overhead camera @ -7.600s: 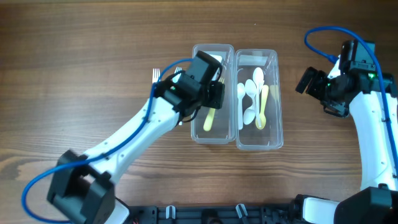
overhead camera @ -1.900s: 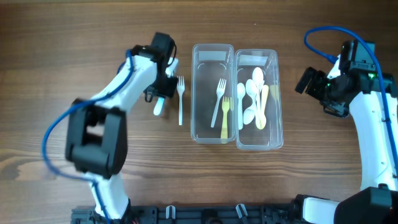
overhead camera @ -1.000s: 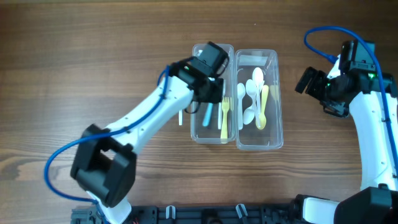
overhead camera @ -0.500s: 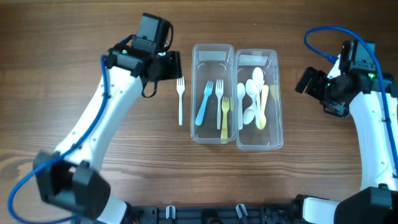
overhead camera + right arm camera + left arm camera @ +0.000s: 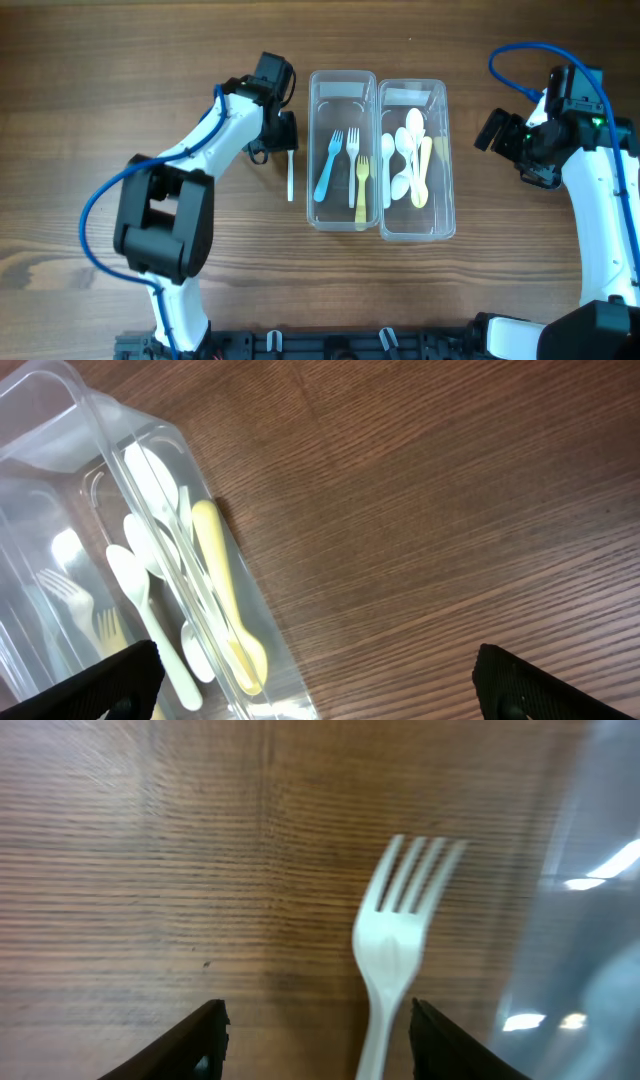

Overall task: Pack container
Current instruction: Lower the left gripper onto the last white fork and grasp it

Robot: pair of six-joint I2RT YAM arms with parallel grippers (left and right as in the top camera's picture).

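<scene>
White plastic fork (image 5: 395, 950) | flat on table (image 5: 150, 60), just beside left container (image 5: 343, 224) | left fingers (image 5: 195, 1045) wide, fork between them, empty | right fingers (image 5: 110, 680) wide, idle | likely light, stiff, slick, low-lying: pinch the handle

Left gripper (image 5: 285, 130) over a white fork (image 5: 290, 180) on the table (image 5: 130, 70), just beside the left tub (image 5: 343, 76) holding three forks (image 5: 326, 172); the right tub (image 5: 413, 86) holds spoons (image 5: 408, 150). Right gripper (image 5: 495, 130) stands well apart.
</scene>
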